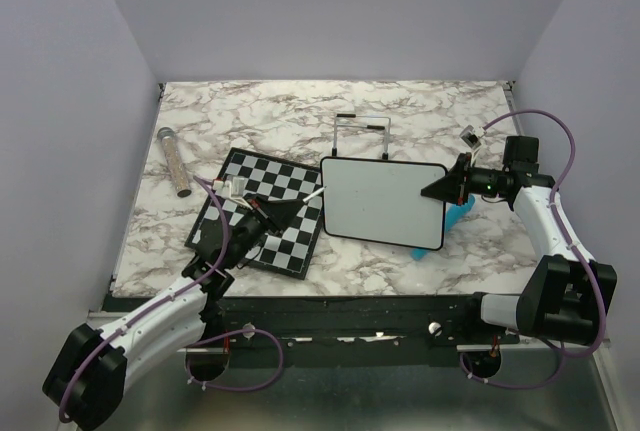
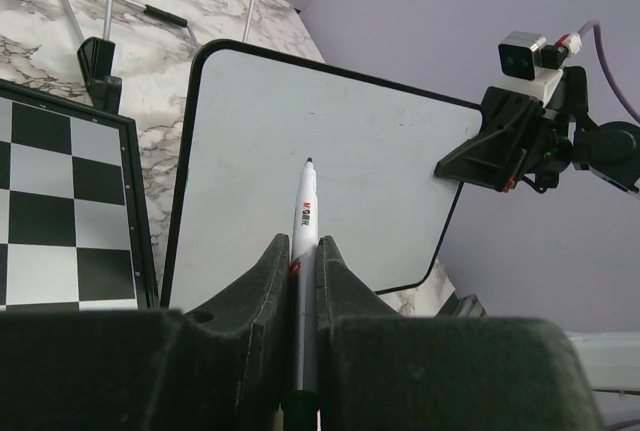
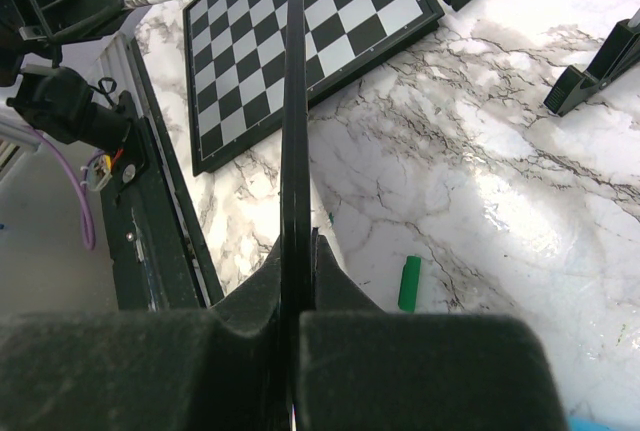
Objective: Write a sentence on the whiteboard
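Marble table (image 1: 400,111), lavender walls. The whiteboard (image 1: 385,201) sits mid-table, pinched at its right edge by the right gripper (image 1: 432,191), jaws clamped on the frame. In the right wrist view the whiteboard is edge-on between the fingers and looks lifted and tilted off the table, not lying flat. Its face is blank, with no sentence on it yet.

The left gripper (image 2: 303,251) is closed on a marker (image 2: 305,201), uncapped. The tip points at the middle of the whiteboard's face and is just short of it; I can't confirm contact.

Handling, my read:
- The whiteboard is light, thin and stiff, with a slick face.
- With only a one-edge grip, pen pressure on the far side will probably swing or flex it. Light strokes are safer, or rest it down first.
- The frame edge is the only sane place to hold it. The face must stay free.
- The marker is a smooth barrel and may slip or rotate in the jaws if pushed hard.

Around the whiteboard:
- A chessboard (image 1: 255,176) lies just left of it, its near corner touching or tucked under. It sits under the left arm's path.
- A wire stand (image 1: 360,136) is just behind.
- A blue thing (image 1: 458,216) pokes out under the right corner. I can't identify it.
- A green cap (image 3: 409,283) lies on the table beneath it.
- A tube (image 1: 175,161) lies well to the left, out of the way.
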You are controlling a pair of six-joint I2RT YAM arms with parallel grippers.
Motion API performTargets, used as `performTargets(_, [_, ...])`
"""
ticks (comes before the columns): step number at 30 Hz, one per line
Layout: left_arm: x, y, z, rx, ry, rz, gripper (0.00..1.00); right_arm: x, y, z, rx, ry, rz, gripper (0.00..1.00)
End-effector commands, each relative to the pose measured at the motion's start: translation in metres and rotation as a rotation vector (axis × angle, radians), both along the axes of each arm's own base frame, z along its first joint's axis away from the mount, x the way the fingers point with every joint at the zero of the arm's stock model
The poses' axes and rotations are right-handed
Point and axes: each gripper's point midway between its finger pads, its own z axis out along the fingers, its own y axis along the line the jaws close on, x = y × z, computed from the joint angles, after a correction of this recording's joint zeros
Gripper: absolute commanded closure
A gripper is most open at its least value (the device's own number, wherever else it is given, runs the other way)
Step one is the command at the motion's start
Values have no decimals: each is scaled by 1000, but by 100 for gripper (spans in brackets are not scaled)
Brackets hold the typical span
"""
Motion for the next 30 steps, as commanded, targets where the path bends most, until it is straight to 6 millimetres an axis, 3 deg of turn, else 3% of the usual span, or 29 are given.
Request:
performTargets(1, [0, 2, 1, 12, -10, 4, 100, 12, -8, -5, -71, -56, -30, 99])
performTargets(30, [3, 0, -14, 85, 5, 0, 100, 13, -8, -6, -68, -51, -31, 99])
